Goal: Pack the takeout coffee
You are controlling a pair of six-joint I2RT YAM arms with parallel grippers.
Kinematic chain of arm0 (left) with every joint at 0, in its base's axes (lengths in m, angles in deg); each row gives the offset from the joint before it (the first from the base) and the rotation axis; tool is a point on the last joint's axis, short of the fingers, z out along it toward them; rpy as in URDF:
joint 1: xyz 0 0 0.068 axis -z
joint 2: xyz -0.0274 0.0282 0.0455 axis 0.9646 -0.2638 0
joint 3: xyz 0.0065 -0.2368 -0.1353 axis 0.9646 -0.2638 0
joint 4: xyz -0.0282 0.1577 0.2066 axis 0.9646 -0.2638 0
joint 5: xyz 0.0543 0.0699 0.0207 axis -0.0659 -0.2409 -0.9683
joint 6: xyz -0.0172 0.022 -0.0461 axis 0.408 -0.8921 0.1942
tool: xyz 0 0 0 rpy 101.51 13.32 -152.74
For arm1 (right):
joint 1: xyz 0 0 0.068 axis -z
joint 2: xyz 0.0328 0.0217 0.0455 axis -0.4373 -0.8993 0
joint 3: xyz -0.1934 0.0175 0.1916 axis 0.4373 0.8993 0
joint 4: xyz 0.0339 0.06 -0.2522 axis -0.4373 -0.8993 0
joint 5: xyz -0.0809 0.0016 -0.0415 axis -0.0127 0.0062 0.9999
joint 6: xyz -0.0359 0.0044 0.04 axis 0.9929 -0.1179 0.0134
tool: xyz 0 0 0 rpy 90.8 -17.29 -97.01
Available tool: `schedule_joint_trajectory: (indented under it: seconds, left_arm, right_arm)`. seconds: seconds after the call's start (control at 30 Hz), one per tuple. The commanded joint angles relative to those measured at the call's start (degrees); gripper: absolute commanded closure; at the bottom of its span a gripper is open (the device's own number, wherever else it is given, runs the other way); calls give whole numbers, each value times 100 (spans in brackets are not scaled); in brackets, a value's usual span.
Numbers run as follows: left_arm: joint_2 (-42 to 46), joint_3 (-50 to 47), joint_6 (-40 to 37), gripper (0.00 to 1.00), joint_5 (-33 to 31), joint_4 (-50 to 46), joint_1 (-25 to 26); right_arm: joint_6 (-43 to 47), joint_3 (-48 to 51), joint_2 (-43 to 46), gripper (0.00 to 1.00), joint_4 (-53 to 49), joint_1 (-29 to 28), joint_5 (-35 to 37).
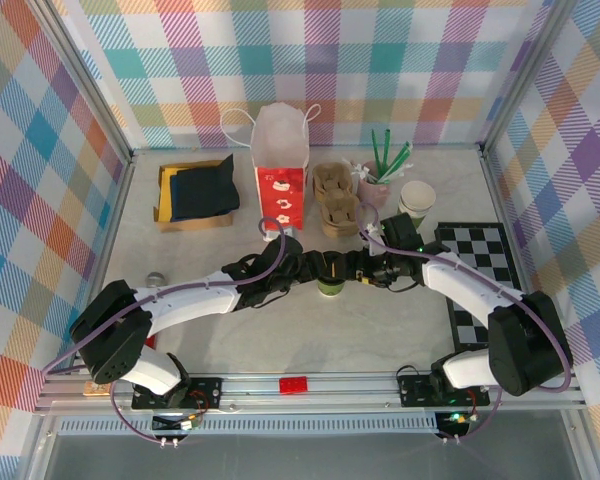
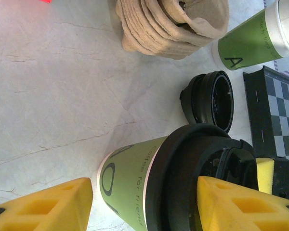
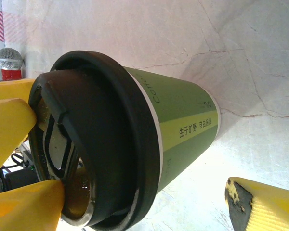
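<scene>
The takeout coffee (image 1: 330, 287) stands upright near the middle of the marbled table (image 1: 220, 335). Its base is flat on the surface, its long axis is vertical and its black lid points straight up (the right wrist view shows a flap moulded into that lid). From the cup, the brown cup carrier (image 1: 337, 200) lies at 12 o'clock and the white paper bag (image 1: 281, 160) at about 11.

The left gripper (image 2: 144, 185) is on the cup's 9 o'clock side, rolled over so that one yellow finger sits low beside the base, with a sliver of table between them. Its other finger is up at the lid. Its jaws stand roughly half apart, and I cannot tell whether the upper finger touches the lid.

The right gripper (image 3: 142, 187) faces it from 3 o'clock with its jaws spread wide. One finger is at the lid's rim and the other is well clear of the cup, down near its base.
</scene>
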Motion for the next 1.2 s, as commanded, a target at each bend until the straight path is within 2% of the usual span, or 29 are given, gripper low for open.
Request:
schedule_joint_trajectory:
  seconds: [0.0,0.37,0.63,0.87,1.17]
  left_arm:
    - [3,-198,-37,42,-79,-578,-40]
    - [5,-140,-77,42,-1,-565,-43]
    - [82,65,-175,41,96,-650,-32]
    - [118,299,-349,38,0,-942,-31]
    - [262,576,-579,37,-90,-1184,-36]
  right_arm:
    - [-23,533,-535,15,-801,-42,1296]
    - [-38,448,-412,15,-920,-41,1268]
    - [152,-115,118,12,-1464,-41,987]
    - [229,-694,85,11,-1775,-41,1023]
    - [213,-841,255,11,-1782,-41,806]
